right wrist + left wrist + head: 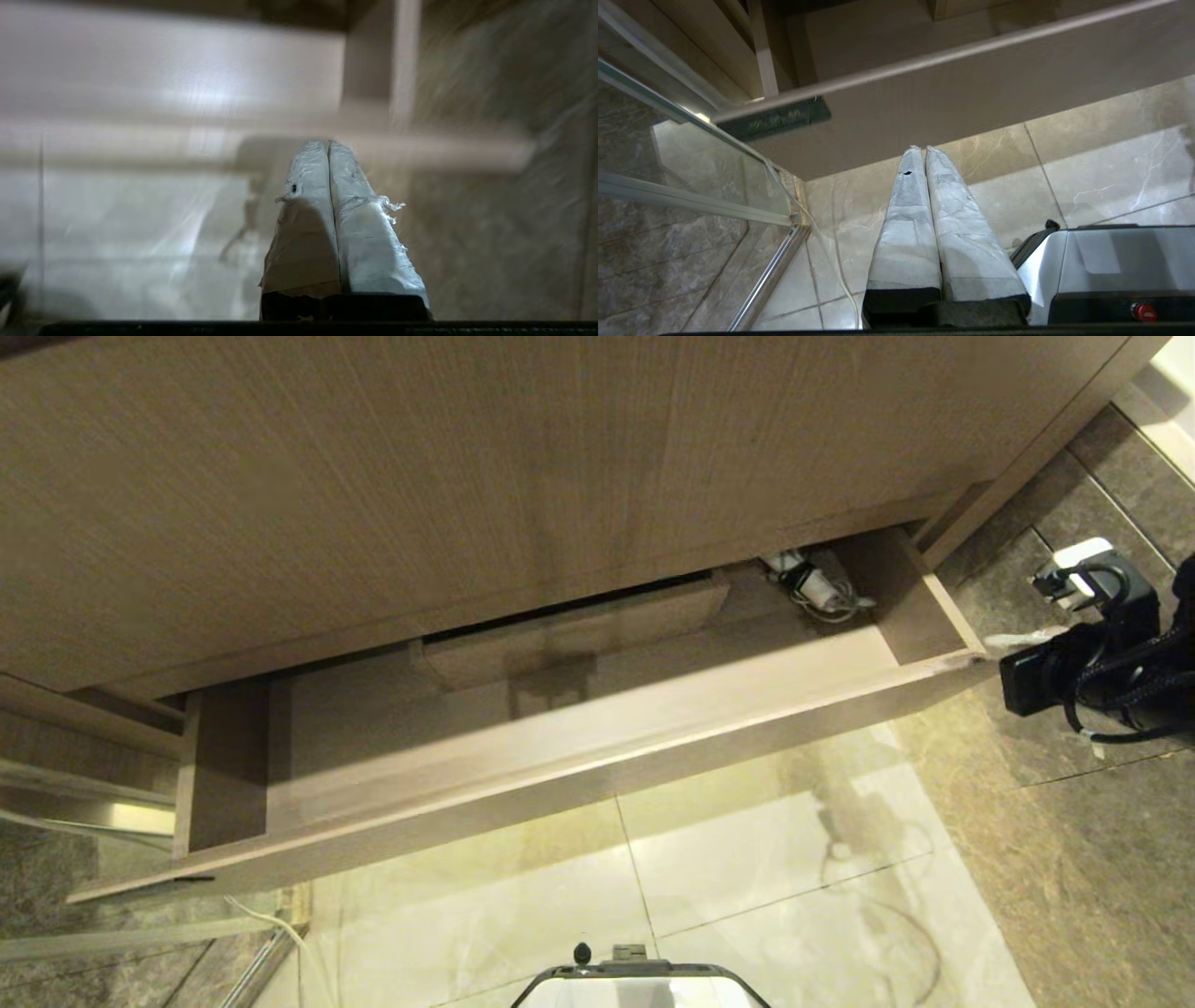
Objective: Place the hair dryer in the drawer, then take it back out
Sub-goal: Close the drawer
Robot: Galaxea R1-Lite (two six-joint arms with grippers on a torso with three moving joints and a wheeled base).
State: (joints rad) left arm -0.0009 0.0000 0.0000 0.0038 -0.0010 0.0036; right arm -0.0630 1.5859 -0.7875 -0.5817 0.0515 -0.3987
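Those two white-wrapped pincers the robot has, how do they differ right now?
The right gripper is raised beside the right-hand corner of the open drawer; the left gripper hangs low over the floor tiles, below the drawer's front near its dark label. The right one's tape wrap is frayed and peeling; the left's is neater. Both are shut, fingers pressed together, and hold nothing. The hair dryer lies in the drawer's back right corner.

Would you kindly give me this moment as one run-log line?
drawer: open | hair dryer: inside, back right corner | right gripper: shut, empty, beside drawer's right end | left gripper: shut, parked
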